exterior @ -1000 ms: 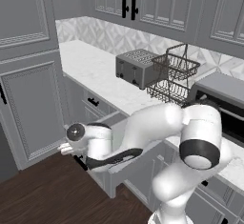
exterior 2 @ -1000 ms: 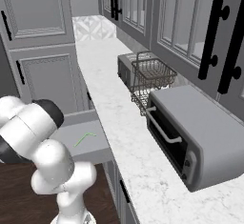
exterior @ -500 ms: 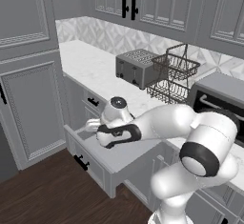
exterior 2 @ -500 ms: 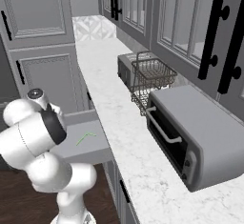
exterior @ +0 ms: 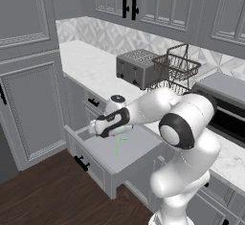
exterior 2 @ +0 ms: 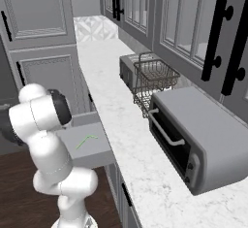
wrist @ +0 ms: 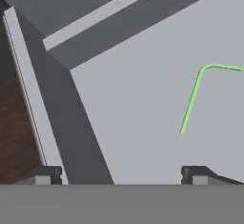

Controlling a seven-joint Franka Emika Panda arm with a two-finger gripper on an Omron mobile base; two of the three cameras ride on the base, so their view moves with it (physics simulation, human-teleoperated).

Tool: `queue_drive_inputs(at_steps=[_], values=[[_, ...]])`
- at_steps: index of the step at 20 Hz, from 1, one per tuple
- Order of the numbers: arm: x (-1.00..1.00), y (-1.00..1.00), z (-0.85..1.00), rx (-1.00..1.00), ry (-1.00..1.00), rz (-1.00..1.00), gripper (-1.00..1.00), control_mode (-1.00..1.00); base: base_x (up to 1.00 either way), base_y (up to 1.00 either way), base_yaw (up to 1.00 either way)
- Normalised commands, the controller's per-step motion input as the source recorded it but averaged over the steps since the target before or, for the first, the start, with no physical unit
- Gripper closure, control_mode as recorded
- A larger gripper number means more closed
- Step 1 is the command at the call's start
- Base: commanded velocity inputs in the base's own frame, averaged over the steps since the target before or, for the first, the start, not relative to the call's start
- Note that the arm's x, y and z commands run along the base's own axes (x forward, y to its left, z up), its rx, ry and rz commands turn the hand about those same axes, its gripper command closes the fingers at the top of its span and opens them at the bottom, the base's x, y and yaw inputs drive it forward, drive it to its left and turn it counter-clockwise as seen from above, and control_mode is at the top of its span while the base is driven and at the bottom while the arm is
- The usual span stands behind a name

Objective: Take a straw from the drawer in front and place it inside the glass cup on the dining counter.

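Observation:
The drawer [exterior: 98,164] stands pulled out below the kitchen counter, its flat grey floor [wrist: 138,99] bare except for the straw. The straw [wrist: 192,99] is thin, light green and bent near one end; it lies flat near the drawer's middle [exterior: 119,145] [exterior 2: 86,140]. My gripper [exterior: 97,129] hovers over the drawer's left part, left of the straw and apart from it. It is open, with both fingertips [wrist: 200,173] low in the hand view and nothing between them. The glass cup and the dining counter are out of view.
On the marble kitchen counter [exterior: 91,68] stand a toaster [exterior: 136,68], a wire basket [exterior: 174,71] and a toaster oven [exterior 2: 203,144]. A tall grey cabinet [exterior: 28,109] is left of the drawer. Dark wood floor [exterior: 43,190] lies in front.
The hand has swung from outside the drawer's front left corner to above the drawer floor, then nearly settled. The jaws stayed open and the straw has not moved.

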Motion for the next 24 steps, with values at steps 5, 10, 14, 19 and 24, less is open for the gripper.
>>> queue_drive_inputs(at_steps=[5, 10, 14, 19, 24], values=[[0.00, 0.00, -0.73, -0.02, 0.04, 0.01, -1.00, -1.00, 0.00, 0.00, 0.00], [0.04, 0.00, -0.61, 0.00, 0.03, 0.02, -1.00, -1.00, 0.00, 0.00, 0.00], [0.00, 0.10, -0.51, 0.00, 0.04, 0.04, -1.00, -1.00, 0.00, 0.00, 0.00], [-0.13, 0.65, -0.23, 0.02, 0.02, 0.07, -1.00, -1.00, 0.00, 0.00, 0.00], [-0.35, 1.00, 0.00, 0.00, 0.01, 0.07, -1.00, -1.00, 0.00, 0.00, 0.00]])
